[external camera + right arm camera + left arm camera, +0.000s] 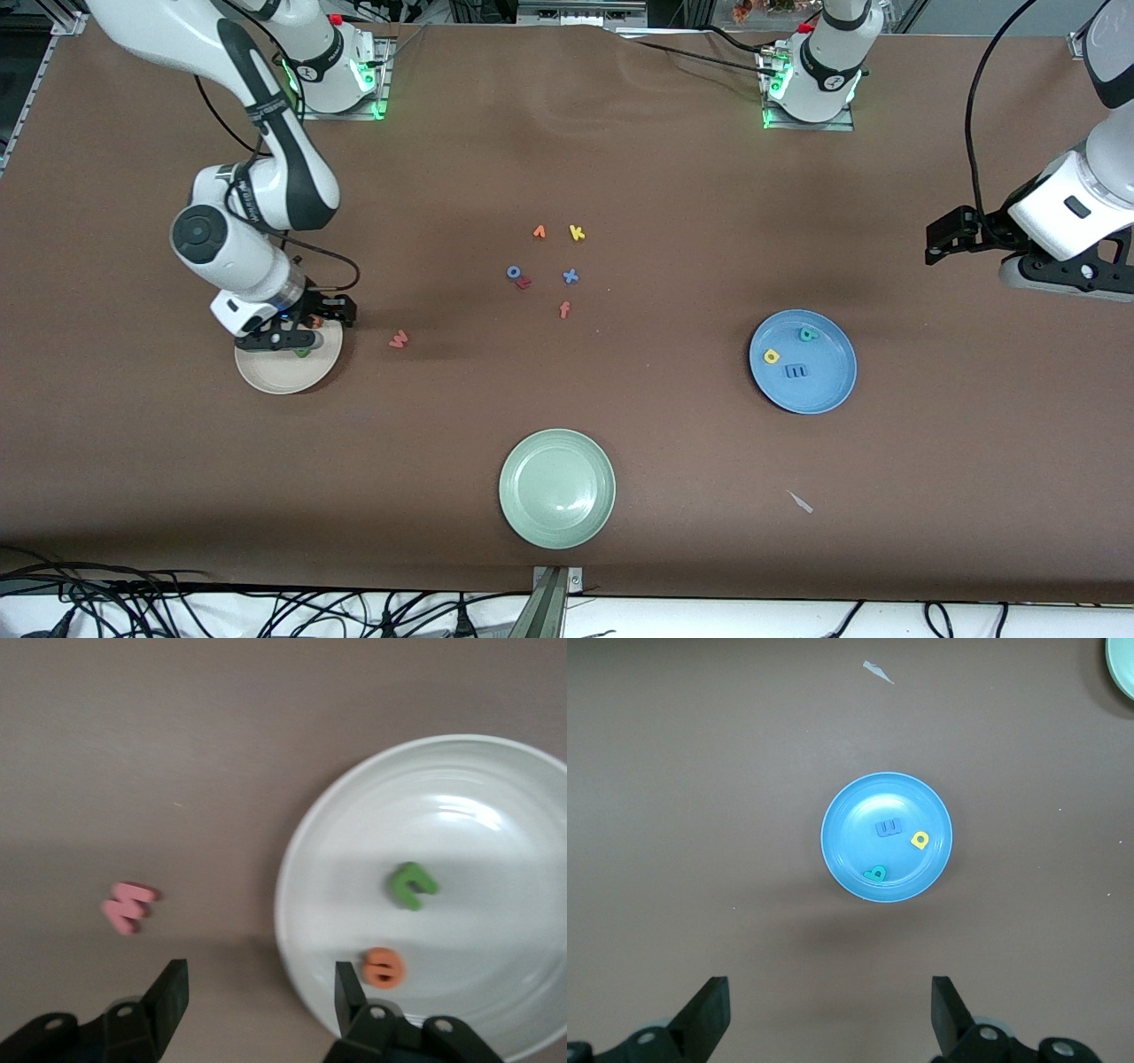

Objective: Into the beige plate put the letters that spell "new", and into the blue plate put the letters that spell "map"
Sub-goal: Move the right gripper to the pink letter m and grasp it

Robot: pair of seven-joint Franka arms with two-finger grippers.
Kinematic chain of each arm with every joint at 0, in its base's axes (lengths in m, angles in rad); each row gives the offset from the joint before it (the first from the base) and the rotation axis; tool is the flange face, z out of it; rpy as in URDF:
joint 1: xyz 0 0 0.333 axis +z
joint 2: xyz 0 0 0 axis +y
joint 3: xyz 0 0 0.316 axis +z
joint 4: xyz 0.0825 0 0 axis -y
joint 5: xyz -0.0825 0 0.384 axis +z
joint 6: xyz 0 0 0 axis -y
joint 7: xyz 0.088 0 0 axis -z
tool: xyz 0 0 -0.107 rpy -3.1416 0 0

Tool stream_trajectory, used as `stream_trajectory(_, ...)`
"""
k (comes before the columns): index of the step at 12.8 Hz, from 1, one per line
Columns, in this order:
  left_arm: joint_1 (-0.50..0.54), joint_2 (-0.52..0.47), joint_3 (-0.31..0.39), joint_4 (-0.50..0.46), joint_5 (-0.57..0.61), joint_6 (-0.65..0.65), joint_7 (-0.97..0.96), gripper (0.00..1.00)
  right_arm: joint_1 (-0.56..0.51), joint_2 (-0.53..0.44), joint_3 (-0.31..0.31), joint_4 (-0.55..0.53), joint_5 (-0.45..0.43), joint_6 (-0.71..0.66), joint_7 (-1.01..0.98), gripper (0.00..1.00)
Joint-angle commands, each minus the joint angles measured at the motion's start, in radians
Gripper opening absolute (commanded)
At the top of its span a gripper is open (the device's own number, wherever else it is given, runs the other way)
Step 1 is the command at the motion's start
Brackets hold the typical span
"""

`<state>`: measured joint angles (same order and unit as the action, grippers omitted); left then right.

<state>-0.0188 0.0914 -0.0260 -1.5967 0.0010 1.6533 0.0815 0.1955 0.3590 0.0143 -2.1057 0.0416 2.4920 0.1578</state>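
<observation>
The pale green plate [556, 487] sits nearest the front camera. At its two o'clock, the blue plate [803, 361] holds the blue m [796, 371], yellow a [771, 356] and teal p [807, 334]. At its ten o'clock, the beige plate [285, 365] holds the green n [410, 885] and orange e [384, 967], with the right gripper [257, 992] spread apart, empty, above its rim. The red w [399, 338] lies beside that plate on the table. The left gripper [828, 1010] waits, released, high over its end.

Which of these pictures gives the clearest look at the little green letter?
The right wrist view: the green letter lies in plain sight in the beige plate, beside the orange letter. In the front view the right claw covers nearly all of it. The left wrist view shows the blue plate and an edge of the pale green one, not this letter.
</observation>
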Motion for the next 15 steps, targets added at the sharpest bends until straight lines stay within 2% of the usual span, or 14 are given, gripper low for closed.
stream_trajectory(1, 0.008, 0.013, 0.004, 0.03, -0.016, -0.009, -0.003, 1.0, 0.036, 0.102, 0.006, 0.096, 0.015, 0.005, 0.106, 0.75)
stream_trajectory(4, 0.028, 0.017, 0.003, 0.072, -0.016, -0.009, -0.005, 1.0, 0.079, 0.155, 0.007, 0.122, 0.02, 0.063, 0.196, 0.75)
stream_trajectory(7, 0.039, 0.045, 0.001, 0.075, -0.021, -0.009, -0.005, 1.0, 0.119, 0.195, 0.006, 0.124, 0.018, 0.116, 0.275, 0.75)
stream_trajectory(11, 0.039, 0.054, 0.001, 0.087, -0.021, -0.009, -0.003, 1.0, 0.131, 0.222, 0.006, 0.135, 0.017, 0.148, 0.282, 0.73)
stream_trajectory(13, 0.039, 0.056, 0.001, 0.087, -0.023, -0.009, -0.002, 1.0, 0.133, 0.222, 0.006, 0.125, 0.017, 0.153, 0.281, 0.64)
stream_trajectory(15, 0.039, 0.06, 0.001, 0.087, -0.022, -0.009, -0.003, 1.0, 0.131, 0.213, 0.003, 0.119, 0.017, 0.146, 0.263, 0.44)
